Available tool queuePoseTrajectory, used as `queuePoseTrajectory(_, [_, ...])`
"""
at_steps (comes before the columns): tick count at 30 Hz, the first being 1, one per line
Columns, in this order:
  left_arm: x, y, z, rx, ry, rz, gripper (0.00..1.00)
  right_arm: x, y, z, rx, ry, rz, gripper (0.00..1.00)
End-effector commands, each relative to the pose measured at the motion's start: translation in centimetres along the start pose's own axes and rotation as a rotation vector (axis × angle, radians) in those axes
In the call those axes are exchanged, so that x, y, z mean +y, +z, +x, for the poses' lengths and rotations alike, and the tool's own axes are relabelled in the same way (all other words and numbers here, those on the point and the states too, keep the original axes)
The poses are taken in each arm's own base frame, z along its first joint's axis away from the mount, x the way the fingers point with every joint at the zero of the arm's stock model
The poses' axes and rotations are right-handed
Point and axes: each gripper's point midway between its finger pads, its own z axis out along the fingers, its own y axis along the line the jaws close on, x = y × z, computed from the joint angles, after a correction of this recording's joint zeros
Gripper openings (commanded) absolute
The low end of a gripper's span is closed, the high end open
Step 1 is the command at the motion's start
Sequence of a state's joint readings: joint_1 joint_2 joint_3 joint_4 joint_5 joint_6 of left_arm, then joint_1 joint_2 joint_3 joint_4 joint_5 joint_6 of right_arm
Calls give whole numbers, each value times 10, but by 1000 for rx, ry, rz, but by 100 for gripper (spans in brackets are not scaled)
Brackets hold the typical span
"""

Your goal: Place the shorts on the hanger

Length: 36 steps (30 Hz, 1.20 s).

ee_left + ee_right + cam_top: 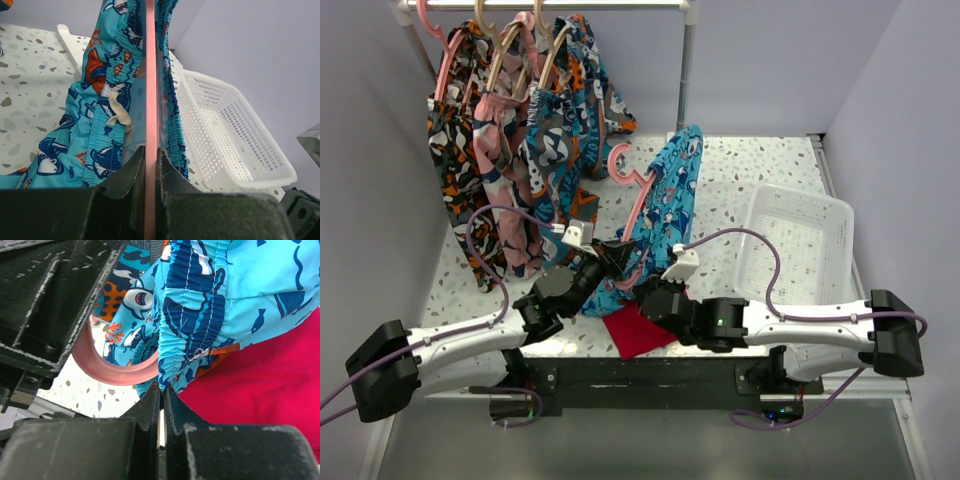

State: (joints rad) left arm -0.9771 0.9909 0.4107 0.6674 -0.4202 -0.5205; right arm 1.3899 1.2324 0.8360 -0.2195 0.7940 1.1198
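Now my left jaws (150, 165) pinch the pink hanger (150, 75) inside the shorts (660, 215) on the bench (750, 170), my right jaws (161, 407) grip their waistband, beside the white basket (800, 245) holding nothing.

A speckled white worktop (740, 175) is seen under everything. A white perforated basket (798, 246) is set on its right side. A red cloth (636, 332) is laid at the near edge. Dark patterned shorts (520, 150) are hung on tan wooden hangers (510, 45) from a rail (550, 5) at the back left.
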Motion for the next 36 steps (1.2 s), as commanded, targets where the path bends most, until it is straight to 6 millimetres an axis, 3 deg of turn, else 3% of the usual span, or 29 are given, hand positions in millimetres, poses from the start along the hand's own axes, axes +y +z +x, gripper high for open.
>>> queuePoseTrajectory(1, [-18, 7, -45, -180, -69, 22, 0, 23, -14, -21, -35, 37, -51, 0])
queuePoseTrajectory(8, [-9, 1, -2, -98, -36, -12, 0, 29, -24, -39, -56, 35, -76, 0])
queuePoseTrajectory(12, [-2, -7, 24, -48, -29, -42, 0, 24, -27, -38, -52, 32, -76, 0])
queuePoseTrajectory(16, [9, -18, 58, 21, -13, -74, 0, 2, -20, -16, -18, 34, -37, 0])
queuePoseTrajectory(20, [16, -29, 98, 119, 11, -82, 0, -36, -10, 21, 41, 27, 24, 0])
queuePoseTrajectory(26, [14, -34, 129, 222, 52, -37, 0, -71, -10, 47, 89, 61, 61, 0])
queuePoseTrajectory(32, [4, -26, 139, 277, 121, -14, 30, -86, -13, 52, 94, 86, 67, 0])
queuePoseTrajectory(36, [-4, -17, 141, 284, 159, 8, 34, -87, -14, 51, 92, 84, 68, 0])
